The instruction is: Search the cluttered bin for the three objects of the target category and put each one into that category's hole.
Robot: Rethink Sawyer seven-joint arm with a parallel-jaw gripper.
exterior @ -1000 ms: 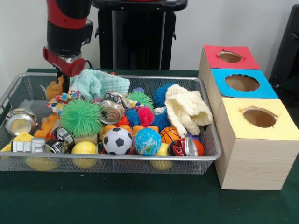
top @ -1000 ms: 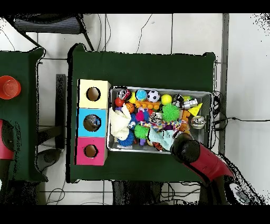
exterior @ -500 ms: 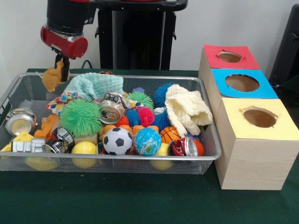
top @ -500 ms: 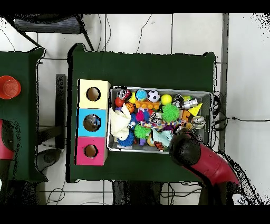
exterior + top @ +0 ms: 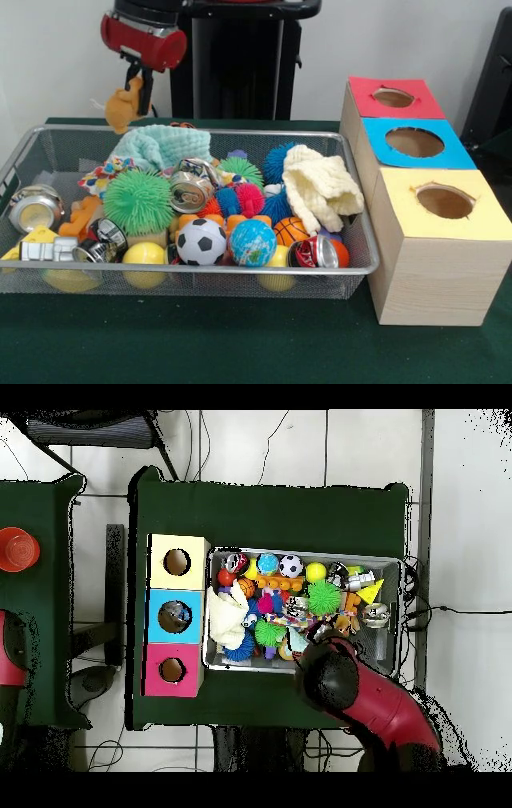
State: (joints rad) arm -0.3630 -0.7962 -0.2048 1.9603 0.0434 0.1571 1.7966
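Observation:
The cluttered bin (image 5: 352,270) is a wide silver wire-mesh basket full of toys, balls, cans and cloths; it also shows in the overhead view (image 5: 401,599). My gripper (image 5: 138,86) is shut on a small orange soft toy (image 5: 122,109) and holds it in the air above the bin's far left rim. In the overhead view the red arm (image 5: 332,676) covers the gripper and the toy. Three wooden boxes with a round hole each stand beside the bin: red top (image 5: 364,88), blue top (image 5: 376,152), yellow top (image 5: 400,218).
In the bin lie a green spiky ball (image 5: 138,202), a soccer ball (image 5: 201,241), a globe ball (image 5: 252,242), a basketball (image 5: 291,231), crushed cans (image 5: 190,192), a cream cloth (image 5: 320,188) and a mint cloth (image 5: 160,146). An orange cup (image 5: 17,549) stands on a side table.
The gripper has risen out of the bin's far left corner with the orange toy and moved right in the front view. The mint cloth has settled lower.

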